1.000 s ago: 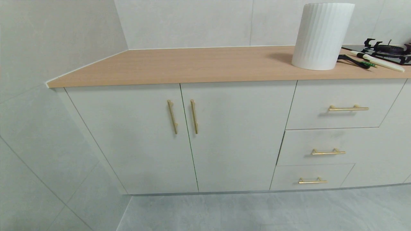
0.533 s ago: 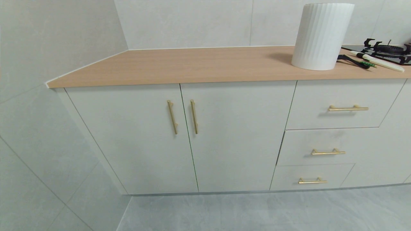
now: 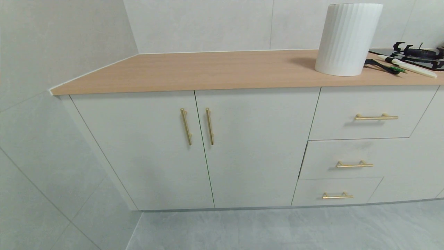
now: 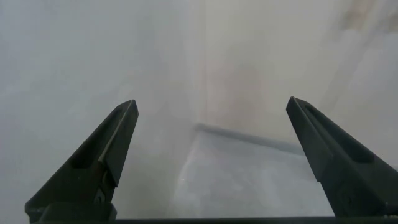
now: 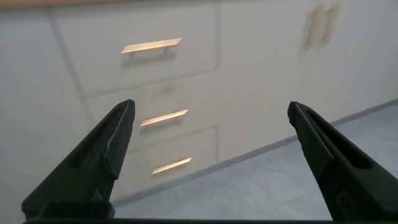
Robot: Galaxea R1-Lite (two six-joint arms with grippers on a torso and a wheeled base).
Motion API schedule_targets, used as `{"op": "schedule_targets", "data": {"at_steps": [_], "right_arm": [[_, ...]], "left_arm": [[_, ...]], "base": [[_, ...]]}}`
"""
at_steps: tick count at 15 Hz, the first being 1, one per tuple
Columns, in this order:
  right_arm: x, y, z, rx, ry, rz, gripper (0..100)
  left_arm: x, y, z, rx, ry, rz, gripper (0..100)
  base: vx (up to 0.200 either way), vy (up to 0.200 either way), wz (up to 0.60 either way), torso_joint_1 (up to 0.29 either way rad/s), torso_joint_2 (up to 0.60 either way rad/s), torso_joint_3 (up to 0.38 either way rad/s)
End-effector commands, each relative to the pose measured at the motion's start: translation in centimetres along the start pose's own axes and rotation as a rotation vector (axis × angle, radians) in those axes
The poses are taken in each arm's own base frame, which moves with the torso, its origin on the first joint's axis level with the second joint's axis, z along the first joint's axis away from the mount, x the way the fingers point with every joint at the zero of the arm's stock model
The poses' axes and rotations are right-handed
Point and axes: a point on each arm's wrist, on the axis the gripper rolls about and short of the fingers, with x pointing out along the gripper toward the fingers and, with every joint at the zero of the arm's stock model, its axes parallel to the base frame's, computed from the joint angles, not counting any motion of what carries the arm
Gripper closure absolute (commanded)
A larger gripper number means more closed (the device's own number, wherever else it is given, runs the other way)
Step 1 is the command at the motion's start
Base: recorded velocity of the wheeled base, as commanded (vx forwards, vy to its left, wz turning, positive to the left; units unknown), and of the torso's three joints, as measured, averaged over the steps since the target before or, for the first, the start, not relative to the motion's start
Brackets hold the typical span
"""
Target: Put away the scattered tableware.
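A white-handled knife (image 3: 411, 66) and a black and green utensil (image 3: 383, 66) lie on the wooden countertop (image 3: 208, 71) at the far right, beside a tall white ribbed container (image 3: 347, 39). My left gripper (image 4: 211, 109) is open and empty, low down, facing a pale wall and the floor. My right gripper (image 5: 211, 112) is open and empty too, low in front of the drawers (image 5: 152, 81).
White cabinet doors with gold handles (image 3: 197, 126) sit under the countertop, with three drawers (image 3: 360, 139) to their right. A black stove burner (image 3: 418, 52) stands at the far right. A tiled wall closes the left side. The grey floor (image 3: 277, 229) lies in front.
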Motion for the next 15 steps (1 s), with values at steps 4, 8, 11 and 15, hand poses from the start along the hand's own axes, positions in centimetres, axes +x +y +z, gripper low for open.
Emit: {"op": "schedule_targets", "data": {"at_steps": [4, 8, 11, 15], "right_arm": [[0.2, 0.5, -2.5, -0.003, 0.126, 0.155, 0], [0.0, 0.8, -3.0, -0.033, 0.180, 0.340, 0], [0.0, 0.8, -2.9, -0.028, 0.166, 0.344, 0], [0.0, 0.8, -2.9, -0.028, 0.166, 0.343, 0]], "left_arm": [[0.4, -0.4, -1.0, 0.000, 0.003, -0.113, 0], [0.5, -0.6, -1.4, -0.019, 0.011, -0.196, 0], [0.5, -0.6, -1.4, -0.033, 0.011, -0.196, 0], [0.5, -0.6, -1.4, -0.032, 0.011, -0.197, 0]], "base": [[0.000, 0.000, 0.00, 0.000, 0.00, 0.000], [0.000, 0.000, 0.00, 0.000, 0.00, 0.000], [0.000, 0.000, 0.00, 0.000, 0.00, 0.000], [0.000, 0.000, 0.00, 0.000, 0.00, 0.000]]}}
